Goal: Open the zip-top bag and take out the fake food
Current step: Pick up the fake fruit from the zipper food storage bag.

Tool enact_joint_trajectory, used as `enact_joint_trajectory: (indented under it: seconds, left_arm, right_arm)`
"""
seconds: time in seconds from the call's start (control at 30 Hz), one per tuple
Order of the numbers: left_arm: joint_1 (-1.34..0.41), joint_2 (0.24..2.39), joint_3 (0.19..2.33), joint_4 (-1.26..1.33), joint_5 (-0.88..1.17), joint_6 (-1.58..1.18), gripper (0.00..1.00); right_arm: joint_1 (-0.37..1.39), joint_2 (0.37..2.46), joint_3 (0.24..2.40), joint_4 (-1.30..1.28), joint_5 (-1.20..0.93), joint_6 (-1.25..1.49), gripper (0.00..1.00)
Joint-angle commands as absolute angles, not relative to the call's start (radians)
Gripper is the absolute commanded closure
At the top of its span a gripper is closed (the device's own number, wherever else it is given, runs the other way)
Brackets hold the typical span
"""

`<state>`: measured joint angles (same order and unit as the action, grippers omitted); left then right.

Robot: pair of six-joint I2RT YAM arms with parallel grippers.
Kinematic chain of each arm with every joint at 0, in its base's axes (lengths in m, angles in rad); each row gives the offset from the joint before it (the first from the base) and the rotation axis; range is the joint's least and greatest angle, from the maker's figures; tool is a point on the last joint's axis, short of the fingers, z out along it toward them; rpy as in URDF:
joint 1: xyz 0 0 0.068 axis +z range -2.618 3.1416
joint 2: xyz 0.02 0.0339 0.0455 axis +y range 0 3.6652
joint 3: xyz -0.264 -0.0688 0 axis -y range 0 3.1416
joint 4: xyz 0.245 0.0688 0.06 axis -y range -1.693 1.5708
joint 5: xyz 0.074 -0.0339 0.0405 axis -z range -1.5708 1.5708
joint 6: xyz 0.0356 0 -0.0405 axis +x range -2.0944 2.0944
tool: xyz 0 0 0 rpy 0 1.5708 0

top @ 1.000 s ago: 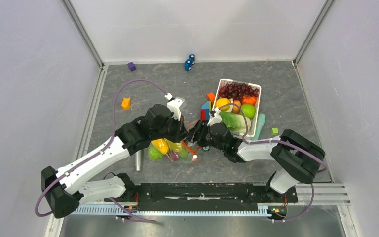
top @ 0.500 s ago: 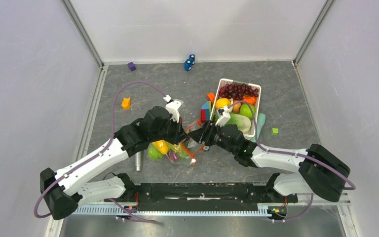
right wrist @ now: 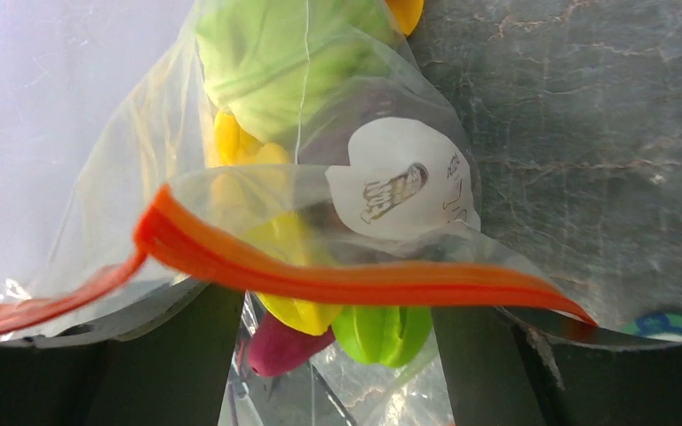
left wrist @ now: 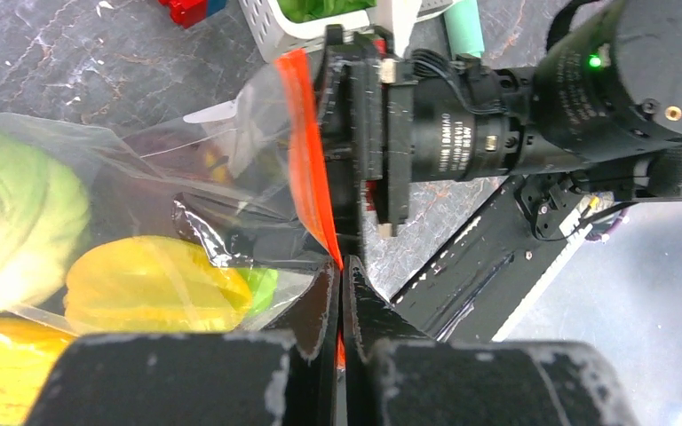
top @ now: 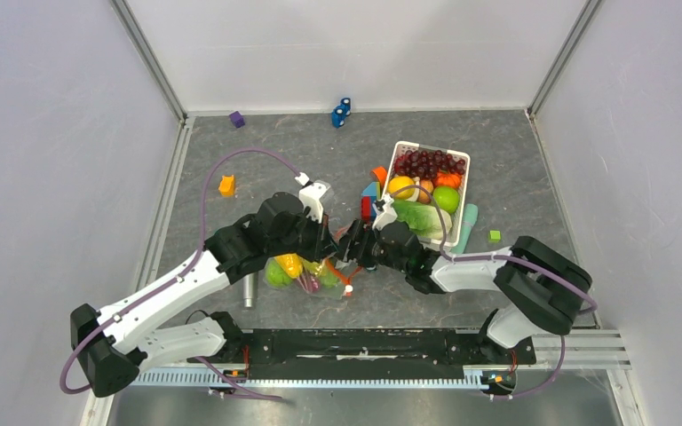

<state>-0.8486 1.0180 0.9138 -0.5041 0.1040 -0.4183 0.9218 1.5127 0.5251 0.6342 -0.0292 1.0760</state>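
Observation:
The clear zip-top bag (top: 306, 271) lies between both arms, its red-orange zipper strip (right wrist: 337, 280) lifted. My left gripper (left wrist: 341, 266) is shut on one end of that strip (left wrist: 306, 169). Opposite it, at the bag's mouth, my right gripper (right wrist: 337, 311) stands open; the strip stretches across the front of its wide-apart fingers (right wrist: 186, 355). Through the plastic I see the fake food: pale green cabbage (right wrist: 284, 62), yellow corn (right wrist: 297, 306), a magenta sweet potato (right wrist: 280, 346) and a green fruit (right wrist: 382, 333). From above, the right gripper (top: 355, 248) nearly meets the left gripper (top: 329, 241).
A white slatted basket (top: 467, 177) behind the right arm holds grapes, lettuce and other produce. A teal piece (top: 469, 222) lies beside it, red and blue blocks (top: 368, 202) to its left. A metal cylinder (top: 249, 288) lies left of the bag. Loose blocks: orange (top: 226, 185), purple (top: 236, 118), blue (top: 342, 111), green (top: 495, 236).
The right arm stretched out to the right, then folded back, bringing its gripper closer to the bag's mouth with wider jaws. The left gripper has kept its hold on the strip.

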Motion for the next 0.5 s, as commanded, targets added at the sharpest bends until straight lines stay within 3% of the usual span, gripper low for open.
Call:
enact_joint_trajectory:
  seconds: [0.0,0.23,0.47]
  left_arm:
    - [-0.853,0.988,0.909,-0.462,0.178,-0.411,0.98]
    - [-0.853,0.978,0.893,-0.444,0.252,-0.405,0.98]
    - [-0.853,0.996,0.88,-0.443,0.282,-0.403,0.98]
  right_arm:
    - [0.919,1.575,0.597,0.734,-0.064,1.144,0.19]
    - [0.919,1.645,0.668,0.72,-0.061,1.154,0.02]
    - [0.917,1.724,0.744,0.633,-0.052,1.121,0.03]
